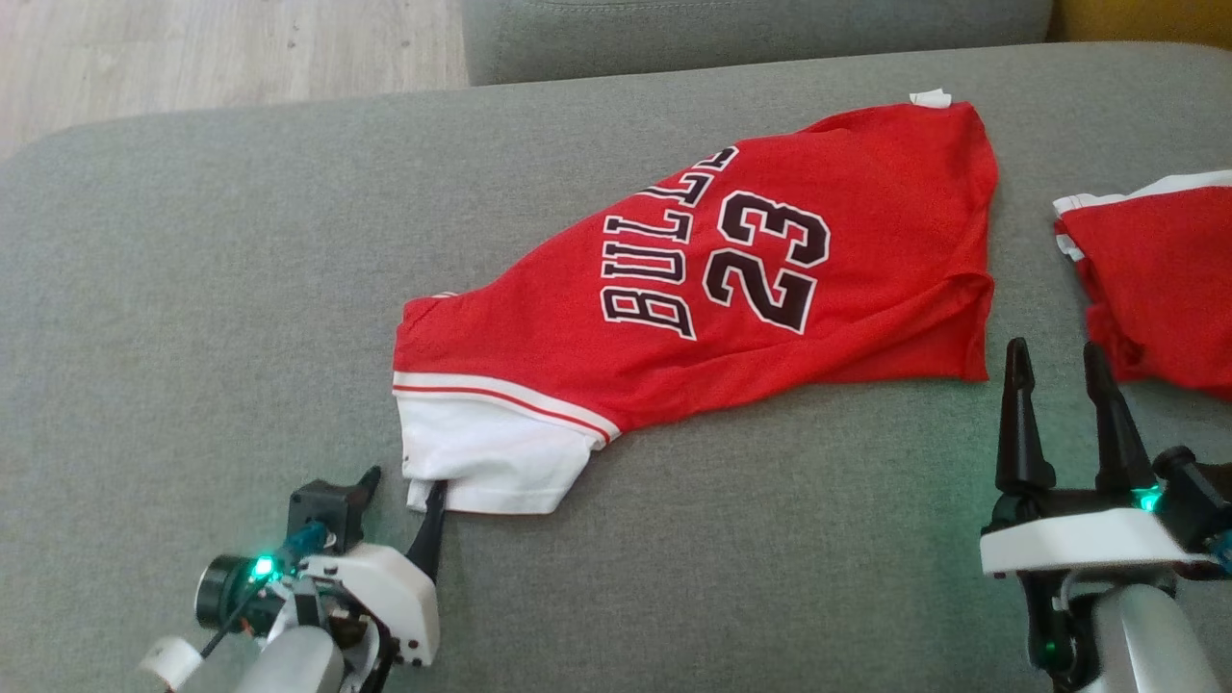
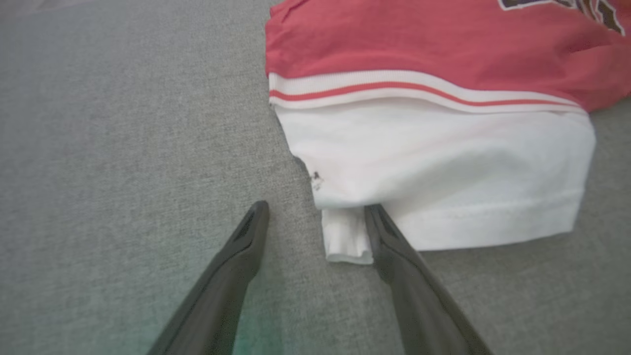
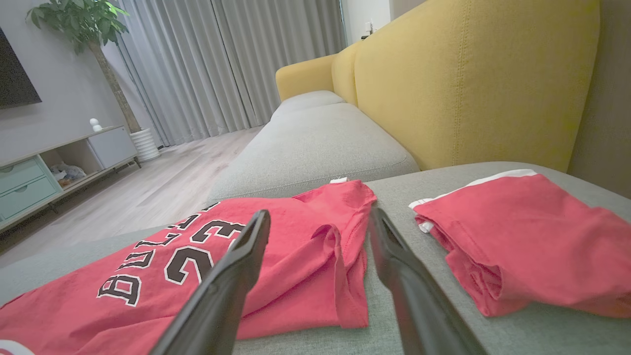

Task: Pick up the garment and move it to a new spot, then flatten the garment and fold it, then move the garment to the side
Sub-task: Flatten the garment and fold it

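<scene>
Grey sofa seat (image 1: 192,289), yellow backrest (image 3: 468,84) at the far right. Item: red jersey (image 1: 770,289), numbered 23, lying rumpled across the seat's middle, its white sleeve (image 1: 491,452) toward the near left. Left gripper (image 1: 404,479) — fingers spread, nothing held — sits at the sleeve's near edge with one finger touching the hem, likely placed to pinch that corner. Right gripper (image 1: 1056,348), fingers likewise apart and empty, stands near the jersey's near-right corner, probably for the matching hold. Second red garment (image 1: 1165,279) lies to the right, apart.

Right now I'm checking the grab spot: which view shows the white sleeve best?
Left wrist view: the white sleeve lies close up, large and sharp. Head view shows it small; right wrist view catches just a sliver at its bottom corner.
</scene>
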Controlling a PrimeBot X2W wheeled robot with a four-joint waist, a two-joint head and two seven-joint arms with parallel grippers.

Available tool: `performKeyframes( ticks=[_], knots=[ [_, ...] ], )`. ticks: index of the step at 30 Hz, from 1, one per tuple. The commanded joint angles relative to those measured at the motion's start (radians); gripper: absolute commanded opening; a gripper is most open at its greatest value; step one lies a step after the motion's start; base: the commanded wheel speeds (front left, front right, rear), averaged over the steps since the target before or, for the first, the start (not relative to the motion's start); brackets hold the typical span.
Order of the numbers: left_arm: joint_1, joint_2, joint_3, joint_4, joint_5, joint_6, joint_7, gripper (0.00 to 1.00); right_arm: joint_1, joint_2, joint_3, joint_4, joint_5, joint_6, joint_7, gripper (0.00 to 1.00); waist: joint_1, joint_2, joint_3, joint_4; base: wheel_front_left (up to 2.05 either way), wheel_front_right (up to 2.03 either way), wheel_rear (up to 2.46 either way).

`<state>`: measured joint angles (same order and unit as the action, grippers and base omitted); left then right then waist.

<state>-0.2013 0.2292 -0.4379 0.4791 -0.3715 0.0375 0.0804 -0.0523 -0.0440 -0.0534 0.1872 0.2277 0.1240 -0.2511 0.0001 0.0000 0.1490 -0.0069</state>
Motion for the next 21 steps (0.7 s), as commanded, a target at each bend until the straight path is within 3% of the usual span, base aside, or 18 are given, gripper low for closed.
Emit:
performKeyframes(
  ticks=[1, 9, 10, 11, 12, 21],
  knots=[
    [-0.042, 0.028, 0.027, -0.012, -0.004, 0.011, 0.013, 1.0, -0.04, -0.006, 0.025, -0.029, 0.0, 0.007, -0.011, 1.0, -0.0001, 0.0, 0.001, -0.003, 0.0, 0.0, 0.0],
    [-0.045, 0.039, 0.022, 0.011, -0.016, 0.031, 0.094, 1.0, -0.045, -0.006, 0.021, -0.032, -0.001, 0.007, -0.011, 1.0, -0.0001, 0.0, 0.008, -0.015, 0.0, 0.0, 0.0],
    [-0.043, 0.039, 0.019, 0.013, -0.02, 0.028, 0.108, 0.84, -0.045, -0.006, 0.02, -0.032, -0.001, 0.007, -0.011, 1.0, -0.0001, 0.0, 0.008, -0.015, 0.0, 0.0, 0.0],
    [-0.041, 0.04, 0.015, 0.011, -0.023, 0.024, 0.121, 0.21, -0.045, -0.006, 0.019, -0.032, -0.001, 0.007, -0.011, 1.0, -0.0001, 0.0, 0.008, -0.014, 0.0, 0.0, 0.0],
    [-0.04, 0.042, 0.011, 0.007, -0.025, 0.019, 0.13, 0.0, -0.045, -0.006, 0.017, -0.032, -0.002, 0.007, -0.011, 1.0, -0.0001, 0.0, 0.007, -0.014, 0.0, 0.0, 0.0],
    [-0.035, 0.045, 0.022, -0.057, -0.039, 0.022, 0.09, 0.0, -0.044, -0.006, 0.001, -0.029, -0.007, 0.007, -0.011, 1.0, -0.0001, 0.0, -0.008, 0.001, 0.0, 0.0, 0.0]
  ],
)
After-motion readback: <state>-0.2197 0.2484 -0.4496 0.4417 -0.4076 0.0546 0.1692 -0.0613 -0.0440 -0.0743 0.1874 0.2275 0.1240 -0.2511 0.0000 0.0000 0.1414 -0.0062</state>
